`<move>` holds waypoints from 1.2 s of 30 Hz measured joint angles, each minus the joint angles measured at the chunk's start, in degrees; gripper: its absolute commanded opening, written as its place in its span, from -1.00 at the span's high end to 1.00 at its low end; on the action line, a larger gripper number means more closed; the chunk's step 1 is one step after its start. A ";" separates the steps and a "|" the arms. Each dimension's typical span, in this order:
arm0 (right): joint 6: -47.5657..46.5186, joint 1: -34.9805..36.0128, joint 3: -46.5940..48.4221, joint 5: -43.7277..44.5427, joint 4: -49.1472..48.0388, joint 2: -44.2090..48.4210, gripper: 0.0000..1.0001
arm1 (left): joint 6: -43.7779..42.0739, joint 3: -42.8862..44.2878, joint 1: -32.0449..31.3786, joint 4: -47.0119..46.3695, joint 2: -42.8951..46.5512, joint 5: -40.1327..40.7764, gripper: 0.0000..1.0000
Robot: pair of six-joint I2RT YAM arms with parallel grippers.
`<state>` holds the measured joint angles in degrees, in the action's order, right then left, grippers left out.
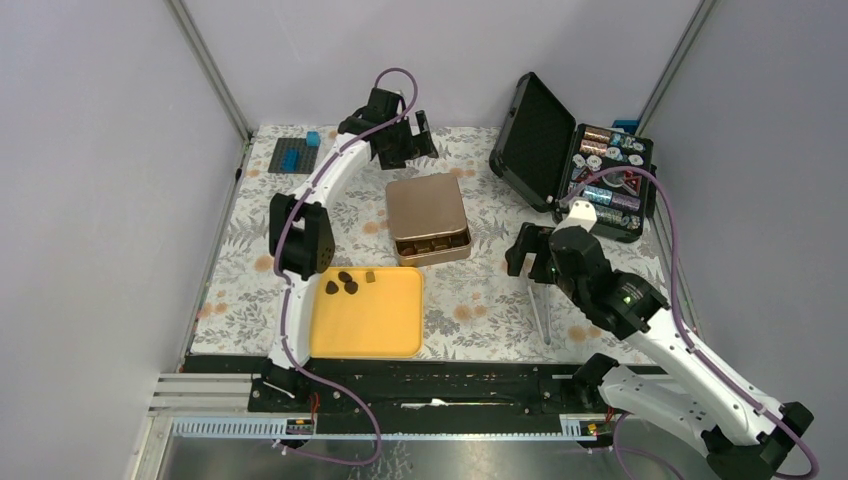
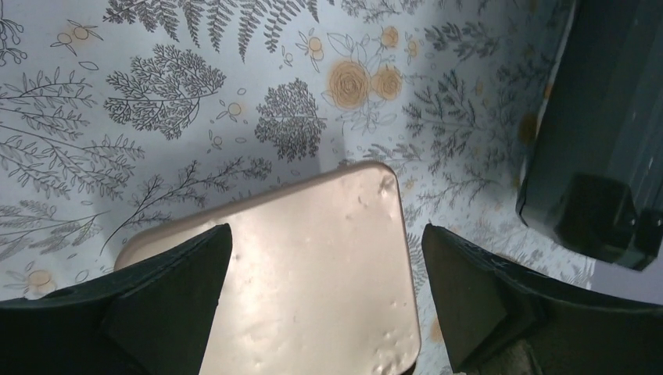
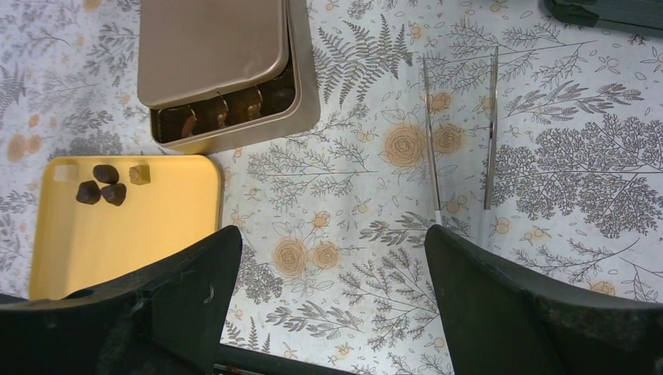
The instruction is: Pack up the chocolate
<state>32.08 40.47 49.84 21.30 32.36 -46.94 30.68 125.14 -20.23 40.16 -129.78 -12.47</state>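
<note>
Left of the right pincer [image 3: 332, 234], spread wide, lay the yellow tray [image 3: 148, 234]; ahead-left stood the gold tin [image 3: 307, 94], lid [image 3: 211, 47] partly open, beneath the spread left pincer [image 2: 326, 234]. The chocolate [image 3: 102, 184] sat in the tray's far corner, more inside the tin.

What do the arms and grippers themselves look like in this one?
The left arm and right arm have white links with black joints, and a purple cable loops along each. The left gripper and right gripper are blunt and matte black.
</note>
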 measured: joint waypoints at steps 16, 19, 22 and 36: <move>1.95 0.00 -0.61 -1.07 1.77 2.43 -0.89 | 4.94 4.28 -0.17 -3.85 -7.23 0.07 -0.94; 2.14 0.00 -0.66 -1.07 1.81 2.43 -0.89 | 4.83 4.26 -0.28 -3.80 -8.02 -0.31 -0.94; 2.32 0.00 -0.66 -1.09 1.81 2.43 -0.89 | 4.50 3.96 -0.52 -3.80 -8.20 -0.83 -0.94; 2.58 0.00 -0.66 -1.42 1.64 1.73 -0.89 | 3.23 0.96 -1.16 -3.98 -8.20 -3.56 -0.94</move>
<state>34.65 40.47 49.19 19.88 34.00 -45.21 33.91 126.10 -21.39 36.18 -137.97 -16.03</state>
